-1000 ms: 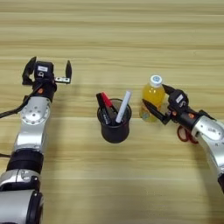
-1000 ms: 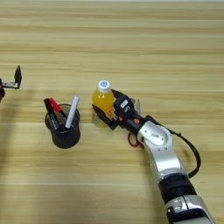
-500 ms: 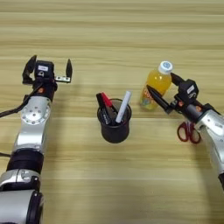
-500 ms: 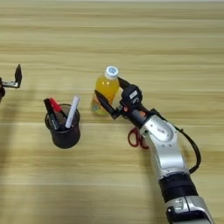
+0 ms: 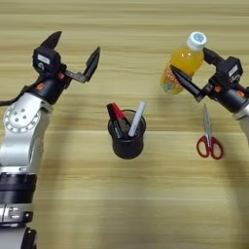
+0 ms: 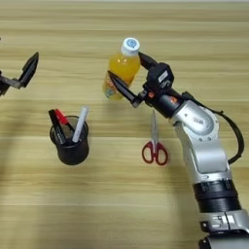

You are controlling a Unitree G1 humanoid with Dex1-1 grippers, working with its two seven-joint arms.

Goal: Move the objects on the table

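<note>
Over the wooden desk [image 5: 124, 29], my right hand [image 6: 127, 78] now holds the bottle [image 6: 120, 68] lifted and tilted, clear of the scissors [image 6: 154, 141]; left hand [image 5: 73, 53] moves up and in, open.

One small clear bottle of orange drink [image 5: 182, 65] with a white cap is counted, one black round cup [image 5: 127, 141] and one pair of red-handled steel scissors [image 5: 208, 136]. Three pens and markers are seen in the cup: one red, one black, one white. Two grippers are counted, left gripper [image 5: 73, 51] and right gripper [image 6: 127, 79]
</note>
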